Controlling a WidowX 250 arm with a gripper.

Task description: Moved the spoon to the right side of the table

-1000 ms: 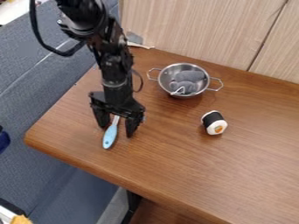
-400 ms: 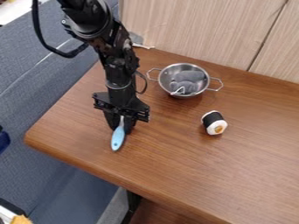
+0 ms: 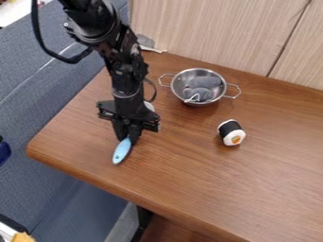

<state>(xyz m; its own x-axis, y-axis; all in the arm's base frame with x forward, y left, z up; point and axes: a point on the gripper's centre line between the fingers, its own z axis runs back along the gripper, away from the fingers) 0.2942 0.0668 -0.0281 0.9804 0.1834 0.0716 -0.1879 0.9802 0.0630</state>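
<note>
light-blue spoon handle (image 3: pixel 122 151), black-and-white sushi roll (image 3: pixel 231 133), seemingly grey cloth (image 3: pixel 205 82)

Ok so the arm (image 3: pixel 123 68) was black pretty much all over, kinda shiny, with chunky joints, a fat black cable (image 3: pixel 36 28) looping alongside, and a wide-bodied black two-finger gripper (image 3: pixel 127 136).

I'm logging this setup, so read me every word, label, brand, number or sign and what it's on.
None can be read: I make out no lettering on the spoon, metal pot, toy sushi roll or table.
Pale marks on the robot arm are too small to read.
</note>
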